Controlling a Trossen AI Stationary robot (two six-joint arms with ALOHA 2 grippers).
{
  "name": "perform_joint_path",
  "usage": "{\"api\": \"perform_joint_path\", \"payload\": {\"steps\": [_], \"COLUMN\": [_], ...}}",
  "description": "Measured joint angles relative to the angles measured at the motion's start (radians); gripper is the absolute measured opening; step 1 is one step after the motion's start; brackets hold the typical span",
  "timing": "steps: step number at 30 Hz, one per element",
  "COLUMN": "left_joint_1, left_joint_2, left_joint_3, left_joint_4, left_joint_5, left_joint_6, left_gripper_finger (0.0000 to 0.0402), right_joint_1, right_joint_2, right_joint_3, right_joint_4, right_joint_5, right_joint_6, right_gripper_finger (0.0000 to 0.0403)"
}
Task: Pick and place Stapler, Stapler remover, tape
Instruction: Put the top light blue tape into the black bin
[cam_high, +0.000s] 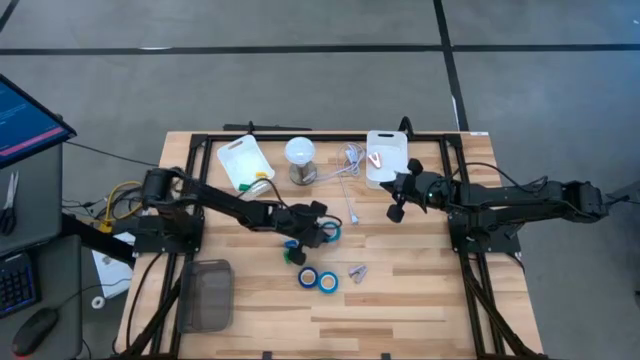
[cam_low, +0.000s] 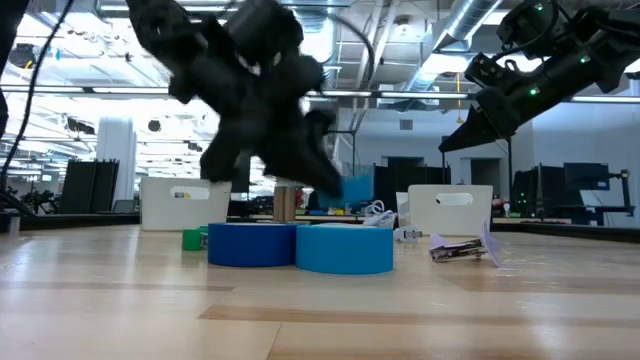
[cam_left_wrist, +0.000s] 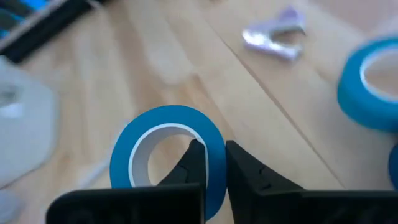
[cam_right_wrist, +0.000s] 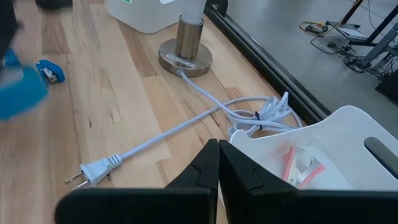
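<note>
My left gripper (cam_left_wrist: 216, 162) is shut on one blue tape roll (cam_left_wrist: 168, 115) above the table's middle (cam_high: 322, 228); the low view shows the roll (cam_low: 355, 188) off the wood. Two more blue rolls (cam_high: 308, 277) (cam_high: 328, 283) lie flat side by side toward the near edge. The silver stapler remover (cam_high: 357, 272) lies to their right. A small blue stapler (cam_right_wrist: 50, 71) lies on the wood just left of the held roll (cam_high: 291, 247). My right gripper (cam_right_wrist: 219, 158) is shut, raised above the table next to the right white bin (cam_high: 396, 211). My left gripper pinches the tape roll's wall (cam_left_wrist: 213, 138). One finger (cam_left_wrist: 196, 155) is inside the centre hole and the other (cam_left_wrist: 242, 163) is outside the ring. The roll is lifted clear of the table and sticks out past the fingertips.
Two white bins stand at the far side, one (cam_high: 245, 160) on the left and one (cam_high: 385, 155) on the right holding red-and-pale items. A small lamp (cam_high: 300, 160) stands between them, its white cord and plug (cam_right_wrist: 93, 168) trailing over the wood. A dark tray (cam_high: 205, 295) sits at the near left.
</note>
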Motion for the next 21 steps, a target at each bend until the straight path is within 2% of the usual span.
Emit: {"api": "perform_joint_path", "payload": {"steps": [3, 10, 16, 21], "left_joint_1": [0.0, -0.055, -0.195, -0.367], "left_joint_2": [-0.109, -0.414, -0.678, -0.826], "left_joint_3": [0.0, -0.011, -0.046, -0.046], "left_joint_4": [-0.068, -0.407, -0.647, -0.805], "left_joint_5": [-0.061, -0.246, -0.298, -0.298], "left_joint_6": [-0.093, -0.529, -0.841, -1.169], "left_gripper_finger": [0.0014, 0.0014, 0.0014, 0.0014], "right_joint_1": [0.0, 0.0, 0.0, -0.001], "right_joint_2": [0.0, 0.0, 0.0, 0.0], "right_joint_3": [0.0, 0.0, 0.0, 0.0], "right_joint_4": [-0.002, -0.013, -0.014, -0.014], "right_joint_5": [0.0, 0.0, 0.0, 0.0], "right_joint_6": [0.0, 0.0, 0.0, 0.0], "right_gripper_finger": [0.0, 0.0, 0.0, 0.0]}}
